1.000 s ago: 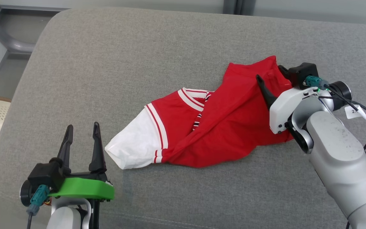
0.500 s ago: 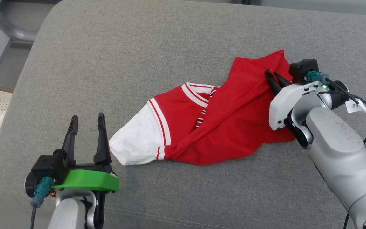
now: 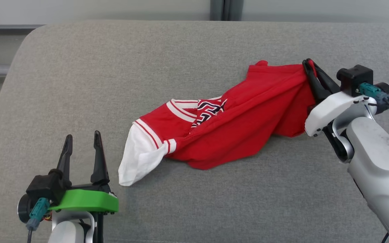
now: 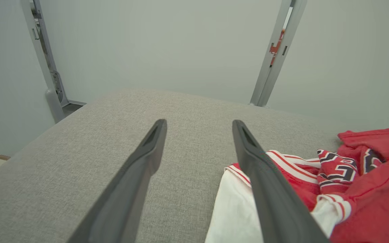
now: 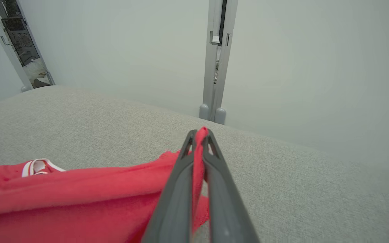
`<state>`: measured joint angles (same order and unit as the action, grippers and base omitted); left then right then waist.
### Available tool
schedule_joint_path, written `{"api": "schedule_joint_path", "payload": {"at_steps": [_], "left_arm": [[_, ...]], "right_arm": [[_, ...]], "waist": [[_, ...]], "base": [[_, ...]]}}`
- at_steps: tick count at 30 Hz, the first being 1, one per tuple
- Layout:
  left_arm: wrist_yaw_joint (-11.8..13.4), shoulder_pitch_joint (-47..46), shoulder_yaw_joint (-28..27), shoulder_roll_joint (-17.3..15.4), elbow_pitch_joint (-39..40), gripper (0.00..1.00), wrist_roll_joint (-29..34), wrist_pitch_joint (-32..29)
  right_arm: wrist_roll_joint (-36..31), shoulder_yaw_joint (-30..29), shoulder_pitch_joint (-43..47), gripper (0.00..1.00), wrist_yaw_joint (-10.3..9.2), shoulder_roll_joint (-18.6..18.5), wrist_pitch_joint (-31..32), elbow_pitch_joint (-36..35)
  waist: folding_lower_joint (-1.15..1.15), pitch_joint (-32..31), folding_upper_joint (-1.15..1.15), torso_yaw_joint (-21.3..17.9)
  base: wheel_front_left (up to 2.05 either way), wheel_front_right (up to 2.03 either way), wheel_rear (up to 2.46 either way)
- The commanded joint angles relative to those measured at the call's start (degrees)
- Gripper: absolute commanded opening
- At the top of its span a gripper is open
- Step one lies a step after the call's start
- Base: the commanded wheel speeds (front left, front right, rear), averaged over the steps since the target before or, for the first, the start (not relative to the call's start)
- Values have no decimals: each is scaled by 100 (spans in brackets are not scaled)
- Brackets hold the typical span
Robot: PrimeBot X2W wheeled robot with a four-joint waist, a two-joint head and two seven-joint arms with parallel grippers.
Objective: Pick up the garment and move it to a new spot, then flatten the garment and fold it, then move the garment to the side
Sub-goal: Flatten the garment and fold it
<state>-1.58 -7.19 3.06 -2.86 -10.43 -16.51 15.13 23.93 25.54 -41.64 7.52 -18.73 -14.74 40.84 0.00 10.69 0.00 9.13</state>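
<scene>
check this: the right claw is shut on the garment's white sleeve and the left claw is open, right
No. The right claw is shut on a red edge of the garment, not its white sleeve, which lies free near the open left claw. The right wrist view shows the red cloth pinched.

the head view looks forward and down from above onto the grey cushion [image 3: 113,67], set back enough to take in the left gripper [image 3: 82,135] at lower left and the right gripper [image 3: 308,63] at the far right. the left wrist view sits low and close over the cushion, facing along its fingers toward a pale wall [image 4: 181,44]. the right wrist view, equally low, also faces a pale wall, very near the garment [image 3: 241,128]. all three share the garment and the cushion.
</scene>
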Motion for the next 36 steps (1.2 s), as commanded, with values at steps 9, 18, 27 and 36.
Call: {"api": "schedule_joint_path", "payload": {"at_steps": [9,18,27,36], "left_arm": [[-31,230,-139,-10,-48,100,92,-1],[-61,251,-147,-10,-81,100,133,-1],[-139,307,-227,-10,-170,100,220,0],[-210,448,-363,-10,-214,100,371,-1]], "right_arm": [[-176,-1034,1878,0,-6,-167,-44,-1677],[-240,-1991,3629,0,-6,333,-45,-2412],[-612,-2356,3904,100,-5,714,-45,-2760],[-929,-2448,3998,100,-5,925,-46,-3145]], "waist": [[0,-300,0,-566],[0,-316,0,-774],[0,-460,0,-880],[0,-699,0,-848]], "base": [[0,0,0],[0,0,0],[0,0,0],[0,0,0]]}}
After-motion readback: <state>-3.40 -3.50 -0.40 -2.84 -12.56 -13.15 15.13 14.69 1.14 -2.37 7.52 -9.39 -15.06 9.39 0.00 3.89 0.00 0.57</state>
